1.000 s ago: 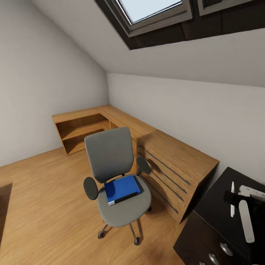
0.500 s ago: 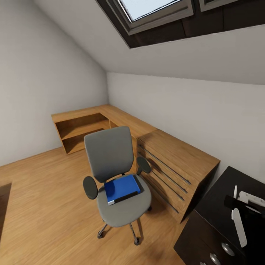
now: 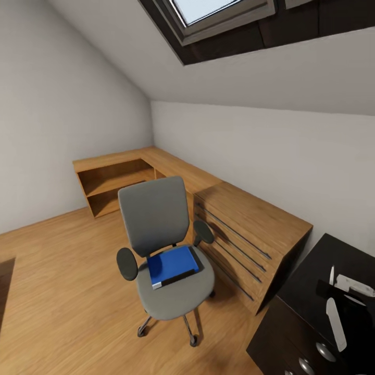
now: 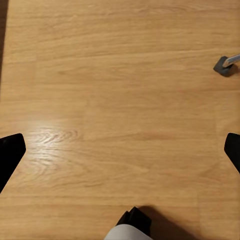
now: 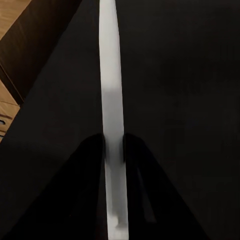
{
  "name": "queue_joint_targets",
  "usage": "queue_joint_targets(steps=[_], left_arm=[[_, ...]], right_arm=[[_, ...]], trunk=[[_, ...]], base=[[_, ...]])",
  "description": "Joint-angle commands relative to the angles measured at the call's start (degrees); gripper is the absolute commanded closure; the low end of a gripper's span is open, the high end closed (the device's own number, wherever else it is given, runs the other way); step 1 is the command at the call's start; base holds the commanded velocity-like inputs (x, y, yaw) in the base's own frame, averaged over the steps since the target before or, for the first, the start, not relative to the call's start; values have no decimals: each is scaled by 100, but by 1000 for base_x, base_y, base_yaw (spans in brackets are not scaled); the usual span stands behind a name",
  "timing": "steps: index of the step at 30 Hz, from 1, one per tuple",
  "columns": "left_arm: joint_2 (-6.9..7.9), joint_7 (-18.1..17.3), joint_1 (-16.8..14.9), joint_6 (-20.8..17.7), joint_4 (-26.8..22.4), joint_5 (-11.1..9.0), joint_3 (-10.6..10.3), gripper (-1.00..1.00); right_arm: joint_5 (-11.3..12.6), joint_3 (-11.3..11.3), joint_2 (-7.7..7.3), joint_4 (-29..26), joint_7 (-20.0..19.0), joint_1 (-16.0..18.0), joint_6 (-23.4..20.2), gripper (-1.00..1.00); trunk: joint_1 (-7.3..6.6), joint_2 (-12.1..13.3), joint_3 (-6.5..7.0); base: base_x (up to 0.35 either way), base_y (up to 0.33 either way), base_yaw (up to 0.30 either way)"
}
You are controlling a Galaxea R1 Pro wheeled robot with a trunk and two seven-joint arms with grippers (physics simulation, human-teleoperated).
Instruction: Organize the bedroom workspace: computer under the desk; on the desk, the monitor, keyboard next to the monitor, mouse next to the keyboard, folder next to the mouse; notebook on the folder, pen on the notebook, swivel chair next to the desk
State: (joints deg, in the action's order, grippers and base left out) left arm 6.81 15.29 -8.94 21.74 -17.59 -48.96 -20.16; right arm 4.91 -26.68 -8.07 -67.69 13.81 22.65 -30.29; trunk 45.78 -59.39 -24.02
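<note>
The right tool [image 5: 114,149] is clamping the white pen [image 5: 111,90] above the black tabletop [image 3: 312,284] at the head view's lower right. The left tool [image 4: 120,150] is hanging wide open over the wood floor [image 4: 120,90]. At center frame, the blue folder [image 3: 173,266] is lying on the swivel chair [image 3: 159,245].

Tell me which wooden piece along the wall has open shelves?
The low wooden shelf unit in the far corner, behind the grey chair. Its front is open, with a shelf inside. The wooden cabinet beside the chair has a closed front with dark lines.
</note>
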Motion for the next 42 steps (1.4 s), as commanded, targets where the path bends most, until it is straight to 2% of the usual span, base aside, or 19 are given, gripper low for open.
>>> queue_joint_targets(steps=[1, 30, 42], left_arm=[[5, 44, -2, 15, -8, -26, -49, -100], [5, 44, -2, 15, -8, -26, 29, -100], [6, 26, -2, 15, -8, -23, 24, -100]], right_arm=[[58, 5, -2, 6, 43, 8, -17, 100], [89, 5, -2, 28, 43, 36, -17, 100], [89, 5, -2, 28, 43, 36, -21, 100]], trunk=[[23, -46, -25], [660, -1209, -546], [660, -1209, -546]], base=[[0, 0, 0], [0, 0, 0], [0, 0, 0]])
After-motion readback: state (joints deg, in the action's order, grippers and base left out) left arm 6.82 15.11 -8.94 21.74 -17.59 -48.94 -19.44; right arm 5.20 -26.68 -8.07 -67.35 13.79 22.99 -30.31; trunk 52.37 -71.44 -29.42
